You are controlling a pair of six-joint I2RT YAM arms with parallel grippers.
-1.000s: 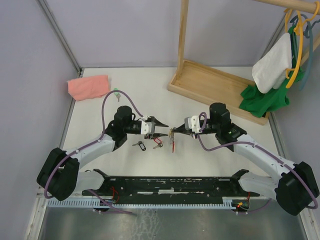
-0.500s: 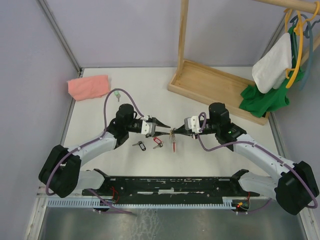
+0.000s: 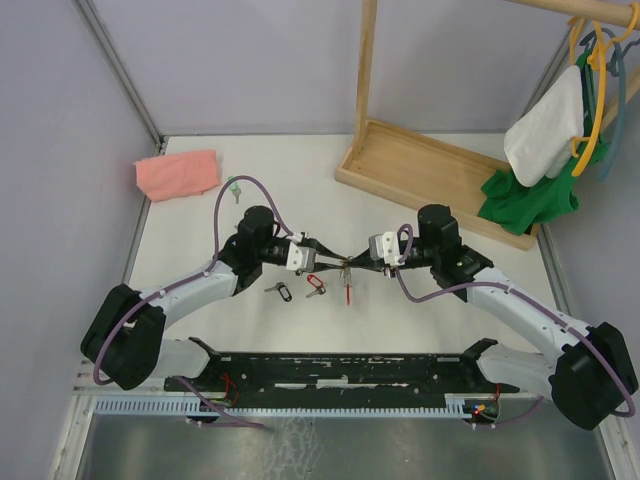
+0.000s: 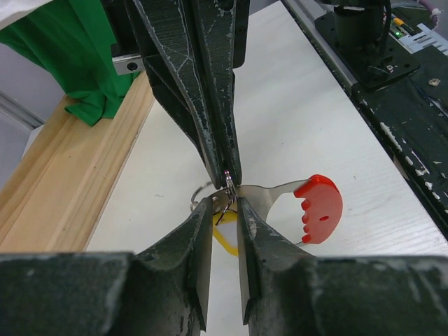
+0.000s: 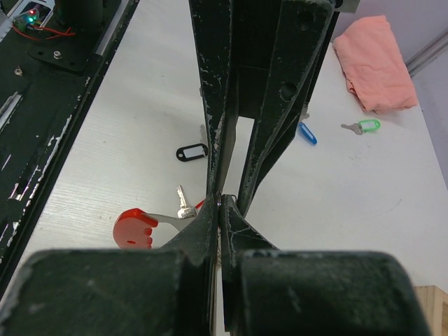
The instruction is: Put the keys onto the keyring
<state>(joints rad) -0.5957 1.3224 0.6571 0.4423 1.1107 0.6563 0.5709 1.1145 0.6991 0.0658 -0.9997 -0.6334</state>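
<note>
The keyring (image 3: 346, 272) hangs above the table between both grippers. My right gripper (image 3: 352, 266) is shut on its silver wire loop (image 4: 200, 192). The red crescent (image 4: 319, 208) sticks out to one side. A yellow-tagged key (image 4: 225, 239) dangles from the loop. My left gripper (image 4: 225, 204) faces the right one tip to tip, its jaws narrowly apart on either side of the loop wire and the yellow tag. Loose keys lie on the table: black tag (image 3: 281, 291), red tag (image 3: 316, 288), blue tag (image 5: 306, 133), green tag (image 3: 233, 186).
A wooden rack base (image 3: 430, 176) stands at the back right, with green and white cloths (image 3: 530, 190) on hangers beside it. A pink cloth (image 3: 177, 173) lies at the back left. A black board (image 3: 340, 368) spans the near edge.
My left gripper has moved right, up to the right gripper's tips, and its jaws have narrowed around the loop. The right gripper has held still with the keyring.
</note>
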